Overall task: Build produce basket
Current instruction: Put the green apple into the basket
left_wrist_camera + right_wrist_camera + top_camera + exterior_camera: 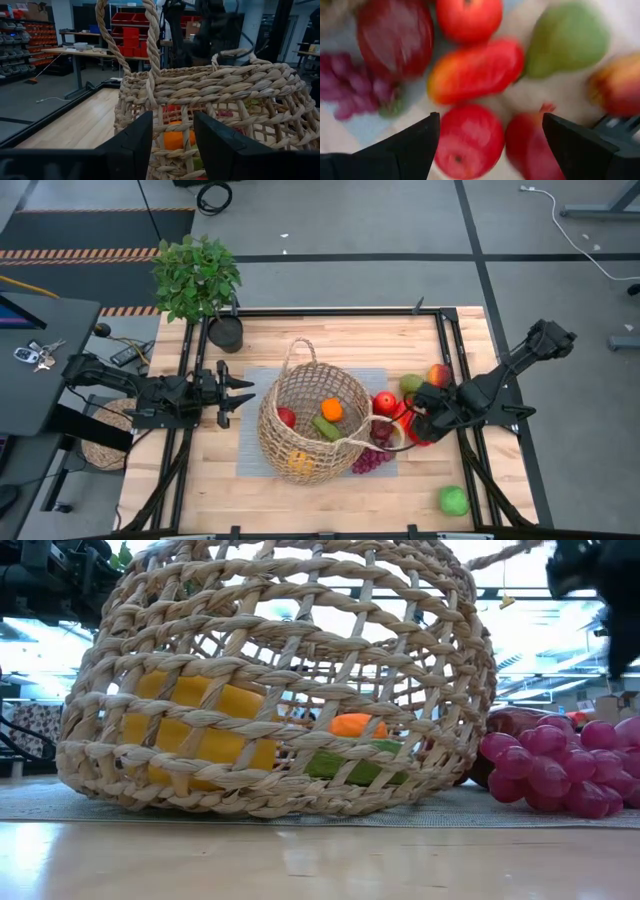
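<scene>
The round wicker basket (315, 420) rests on a grey mat (255, 460) mid-table, one loop handle (150, 45) standing up on its left side. Inside lie an orange (332, 409), a green piece (325, 427), a red apple (287, 417) and a yellow piece (200, 730). More produce lies right of it: red apples (470, 17), a red-orange fruit (477, 70), a green pear (567, 40) and purple grapes (570, 770). My left gripper (237, 394) points level at the basket's left wall, open, just short of it. My right gripper (415, 416) hangs open over the loose fruit, pointing down.
A leafy plant (197, 275) in a black pot (226, 332) stands at the far left of the table. A green apple (453, 500) lies alone near the front right corner. Black frame rails (452, 350) run along the table's sides.
</scene>
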